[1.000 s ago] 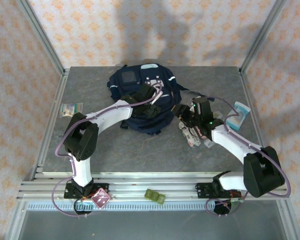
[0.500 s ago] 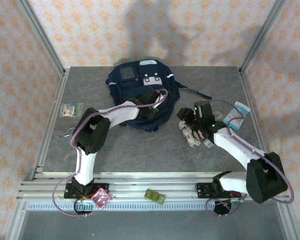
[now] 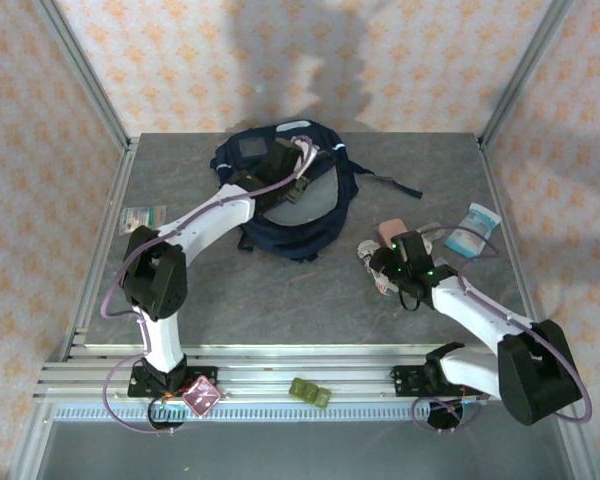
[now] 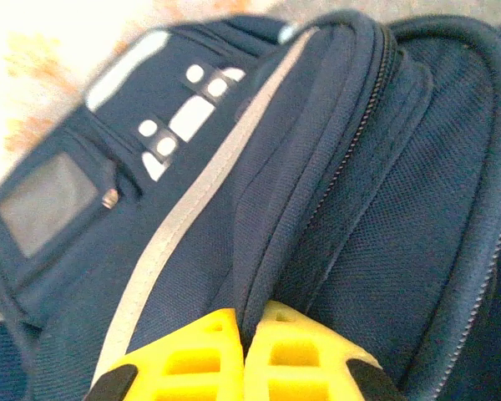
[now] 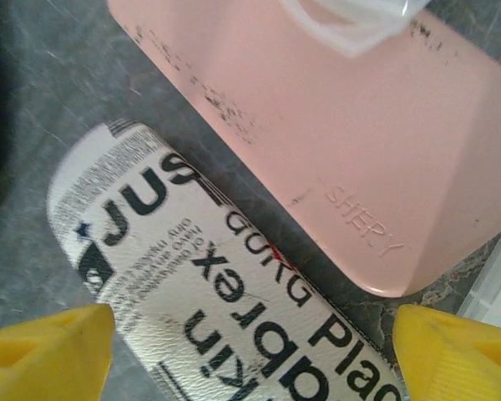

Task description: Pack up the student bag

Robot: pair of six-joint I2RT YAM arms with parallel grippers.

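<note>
The big navy-blue fabric backpack (image 3: 315,222) slumps at the far middle of the grey mottled table (image 3: 280,300). The left arm stretches over it, its left gripper (image 4: 244,322) pinched shut on a woven fold of the bag. The right arm lies low with its right gripper (image 5: 250,330) spread wide over a white printed leathery pouch (image 5: 225,276), which sits beside a smooth pink case (image 5: 317,125).

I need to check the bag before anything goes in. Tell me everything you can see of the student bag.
The student bag is a large navy backpack of coarse woven fabric, lying at the back middle of the table. Its front carries a pale diagonal stripe, a grey square patch and small white patches. A zipper curves along its top, and a dark strap trails to its right. The left gripper is shut, pinching a fold of fabric beside the zipper.
</note>
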